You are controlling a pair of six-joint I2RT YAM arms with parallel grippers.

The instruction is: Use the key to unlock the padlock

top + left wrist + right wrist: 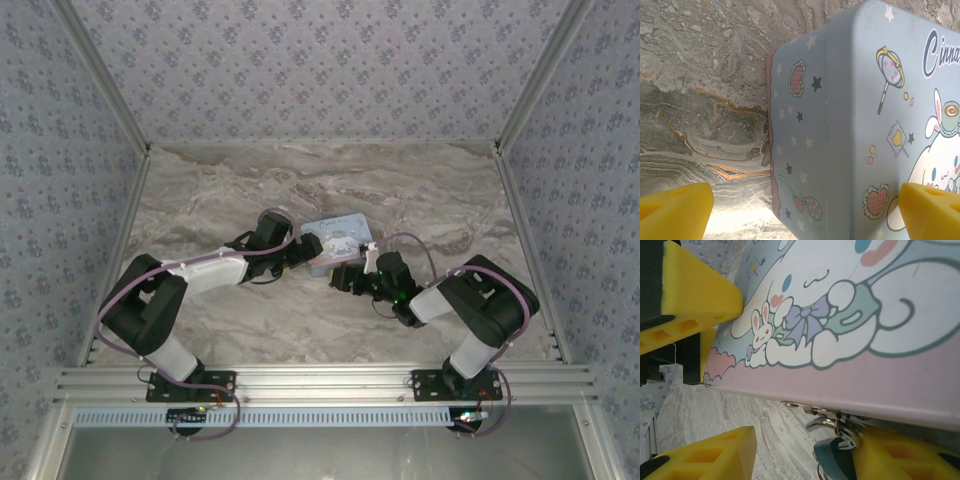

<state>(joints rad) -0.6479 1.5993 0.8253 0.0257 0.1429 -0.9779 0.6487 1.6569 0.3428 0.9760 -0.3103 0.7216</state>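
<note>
- The tin (338, 243), pale blue with a white cartoon figure on its lid, lies flat around the middle of the counter (250, 190).
- The padlock (836, 459) is small and teal. It hangs at the tin's near side, below the pink rim. Its thin shackle (834, 424) is hooked through a small metal clasp (802, 405) on that side.
- The right arm (470, 300) reaches in from the near right, and its jaws sit low at the tin's near edge.
- The right jaws are partly open. Their two yellow fingers (707, 456) stand apart with bare counter between them. The right-hand finger lies close against the padlock's body. Nothing is clamped between the pair.
- A sliver of thin metal ring (819, 472) shows just under the padlock. It may belong to the key, but too little of it is in view to tell.
- The left arm (190, 275) reaches in from the near left to the tin's left end.
- The left jaws stand wide open and hold nothing. One yellow finger (672, 210) hangs over the counter left of the tin and the other is over the lid. The tin's left edge lies between them, with neither pad pressed to it.
</note>
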